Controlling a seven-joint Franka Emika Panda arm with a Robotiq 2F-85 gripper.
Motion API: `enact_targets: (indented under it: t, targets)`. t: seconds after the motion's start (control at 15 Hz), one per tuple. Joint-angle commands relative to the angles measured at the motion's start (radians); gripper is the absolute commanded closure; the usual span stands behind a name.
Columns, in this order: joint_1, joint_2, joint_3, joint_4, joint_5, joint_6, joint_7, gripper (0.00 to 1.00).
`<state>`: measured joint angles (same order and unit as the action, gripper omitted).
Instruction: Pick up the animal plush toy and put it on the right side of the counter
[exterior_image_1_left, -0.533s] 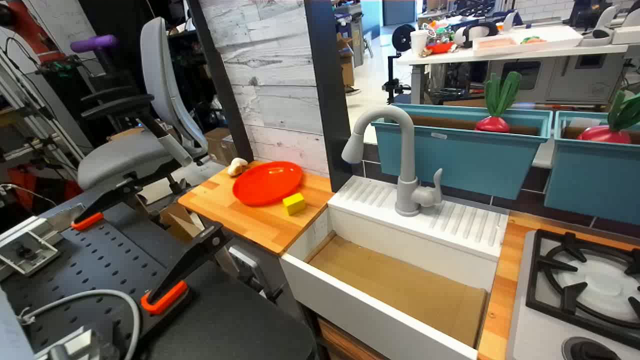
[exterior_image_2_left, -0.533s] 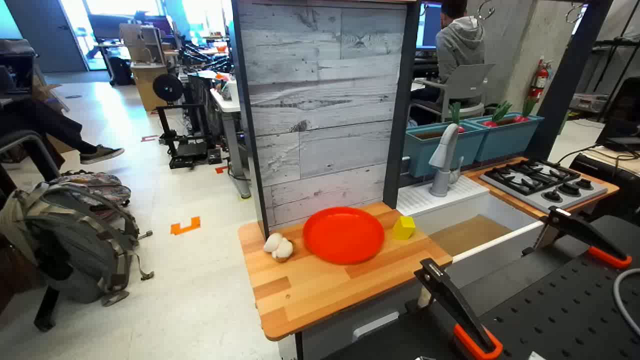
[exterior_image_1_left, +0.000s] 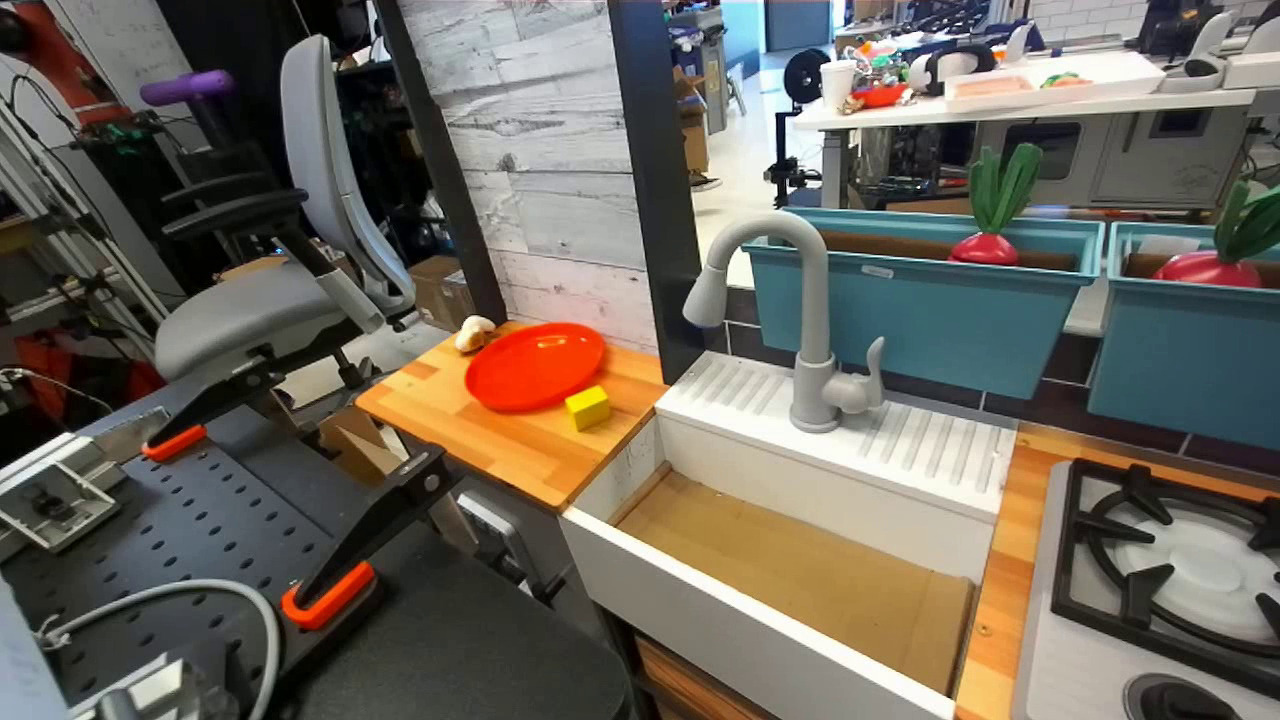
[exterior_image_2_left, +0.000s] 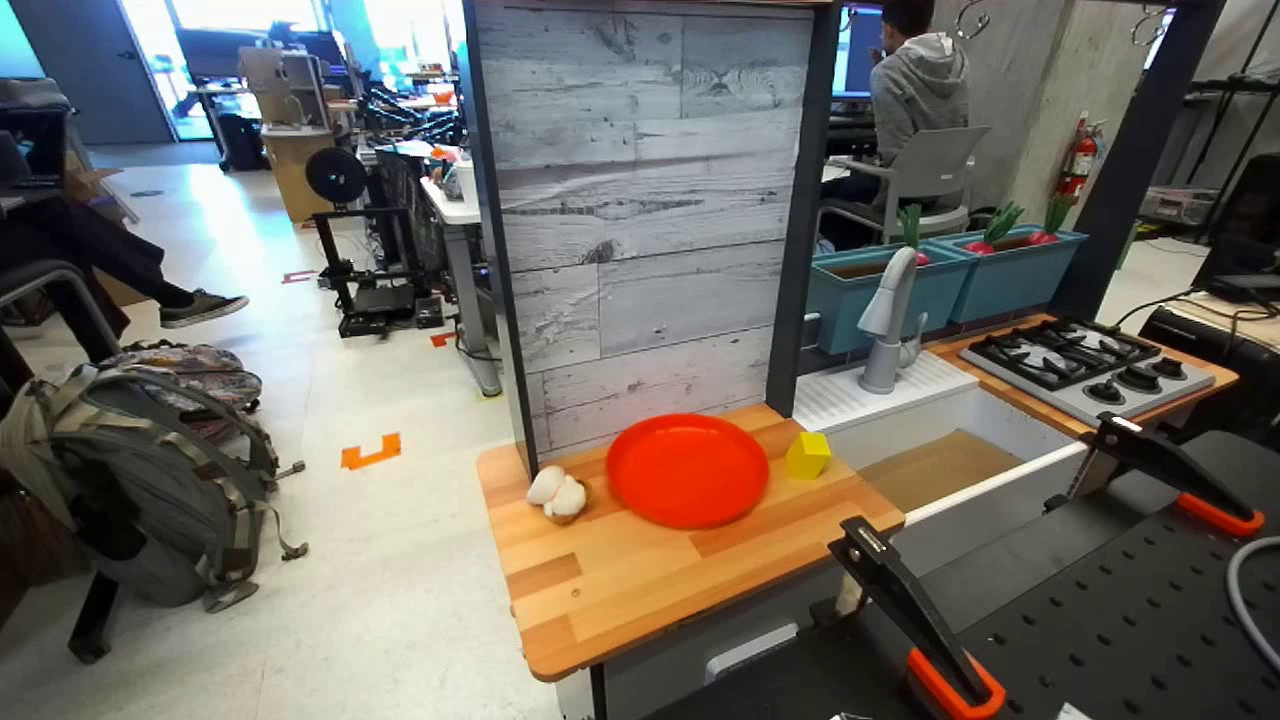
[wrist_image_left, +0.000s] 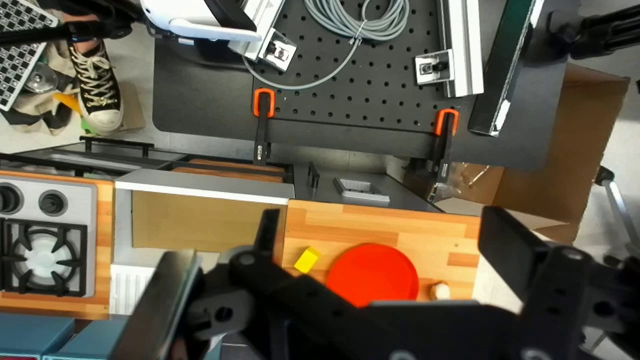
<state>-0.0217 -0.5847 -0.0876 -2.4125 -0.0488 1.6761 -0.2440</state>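
Wrist view, looking down: the dark, blurred gripper (wrist_image_left: 382, 222) fills the six o'clock edge, spread wide, its two black fingers (wrist_image_left: 507, 245) well apart, one tip toward eight o'clock from the centre, the other just past three. Beyond and between the tips shows the counter (wrist_image_left: 430, 235), a light-brown wooden top. On it lies a round red plate (wrist_image_left: 372, 272), its six o'clock side hidden by the gripper. Taking the plate as the clock, a small yellow block (wrist_image_left: 307, 260) sits just beside it, a little past nine, and a small white lump (wrist_image_left: 440, 291) near it between three and four, too small to tell whether it is plush. In both exterior views the plate likewise lies between lump and block. At the nine o'clock end of this wood is a white sink (wrist_image_left: 205, 181) with brown cardboard (wrist_image_left: 185, 222) on its bottom, and farther toward nine a stove (wrist_image_left: 47, 240) set on more of the counter. In an exterior view a grey faucet (exterior_image_1_left: 815, 310) stands upright at the sink's twelve o'clock edge, with blue-green planters (exterior_image_1_left: 920, 320) behind it toward one. At twelve in the wrist view, two orange-tipped black clamps (wrist_image_left: 262, 132) sit at the edge of a dark board (wrist_image_left: 400, 100) full of holes.
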Motion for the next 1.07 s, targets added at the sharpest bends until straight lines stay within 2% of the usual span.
enact_targets:
  t: [0.0,0.4,0.8,0.87,0.93,1.0]
  targets:
    - [0.042,0.099,0.039,-0.005,0.038,0.157,0.05,0.0]
    - [0.121,0.435,0.128,0.019,0.088,0.501,0.08,0.0]
    - [0.142,0.783,0.187,0.078,0.114,0.836,0.068,0.0]
    - [0.14,0.832,0.195,0.103,0.1,0.843,0.072,0.0]
    - [0.129,0.739,0.194,0.04,0.099,0.811,0.08,0.0]
    - [0.128,0.777,0.199,0.052,0.098,0.821,0.081,0.0]
